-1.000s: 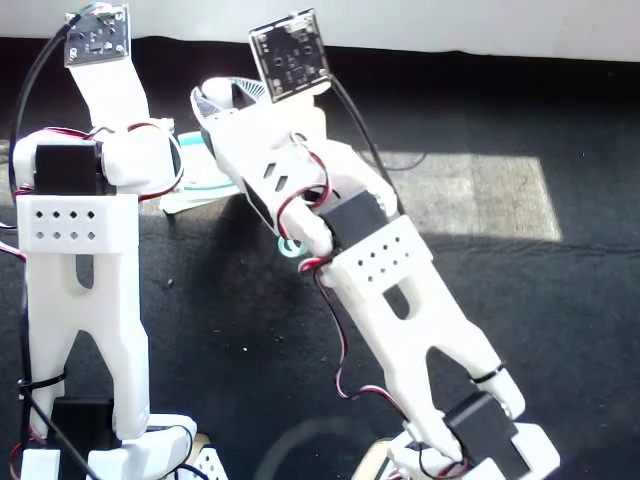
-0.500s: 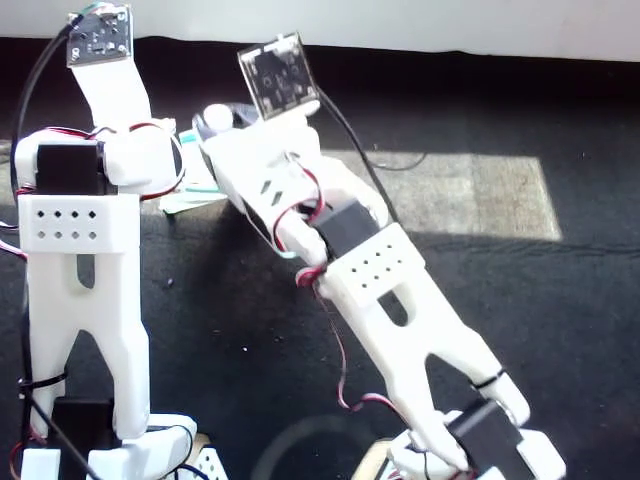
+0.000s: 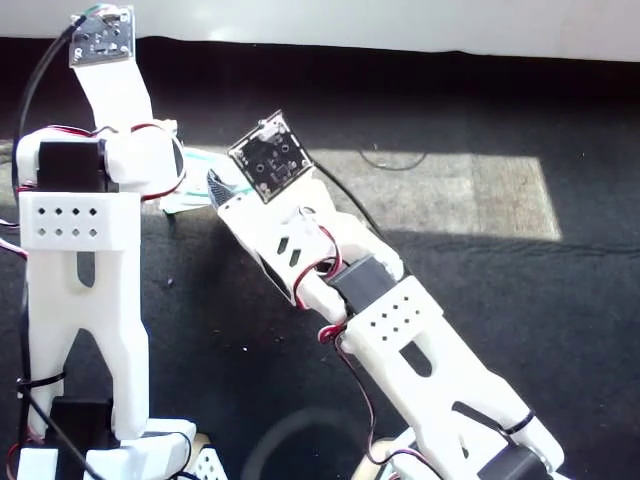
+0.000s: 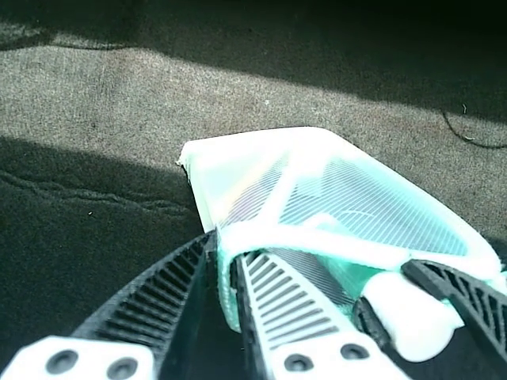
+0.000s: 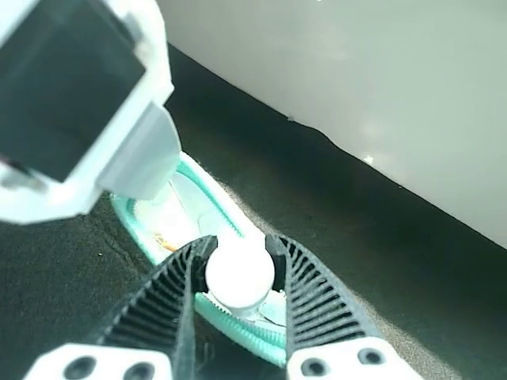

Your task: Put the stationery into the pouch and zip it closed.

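A mint mesh pouch (image 4: pixel 333 198) lies on the dark cloth between the two arms (image 3: pixel 200 165). My left gripper (image 4: pixel 220 247) is shut on the pouch's teal rim at its open end. My right gripper (image 5: pixel 238 242) is shut on a white round-ended stationery item (image 5: pixel 240 277), held just over the pouch's opening (image 5: pixel 170 207). In the left wrist view the same white item (image 4: pixel 412 315) sits at the pouch's mouth between the right gripper's black ribbed fingers (image 4: pixel 463 294). What lies inside the pouch is hard to tell.
Dark felt covers the table (image 3: pixel 520 330), with a sunlit patch (image 3: pixel 470 195) to the right of the arms. A thin loose cable (image 3: pixel 392 160) lies at the far side. A white wall (image 5: pixel 380 95) runs along the table's back edge.
The right arm has drawn back toward the near side, its wrist dropping lower over the pouch, with the white item still held. The left arm has stayed put.
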Robot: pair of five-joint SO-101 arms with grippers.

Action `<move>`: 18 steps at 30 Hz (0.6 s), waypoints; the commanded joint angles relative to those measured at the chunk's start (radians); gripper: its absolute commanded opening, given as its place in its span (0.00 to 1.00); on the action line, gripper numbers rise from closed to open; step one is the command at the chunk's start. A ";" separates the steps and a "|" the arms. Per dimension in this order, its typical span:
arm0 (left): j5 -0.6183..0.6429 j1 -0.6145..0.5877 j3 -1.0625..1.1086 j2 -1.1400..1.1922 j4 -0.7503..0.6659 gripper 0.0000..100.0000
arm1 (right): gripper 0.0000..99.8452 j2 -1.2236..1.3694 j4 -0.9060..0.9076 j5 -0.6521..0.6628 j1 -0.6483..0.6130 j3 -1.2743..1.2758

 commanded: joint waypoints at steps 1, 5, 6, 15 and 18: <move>0.011 -0.002 0.021 0.136 0.020 0.01 | 0.11 -0.002 0.101 0.018 -0.016 -0.061; 0.011 -0.002 0.021 0.136 0.023 0.01 | 0.12 0.001 0.240 -0.029 -0.013 -0.202; 0.011 -0.002 0.021 0.136 0.023 0.01 | 0.12 -0.001 0.262 -0.034 -0.013 -0.234; 0.011 -0.002 0.021 0.136 0.020 0.01 | 0.12 -0.002 0.384 -0.035 -0.012 -0.483; 0.011 -0.002 0.021 0.136 0.020 0.01 | 0.12 -0.002 0.421 -0.035 0.065 -0.558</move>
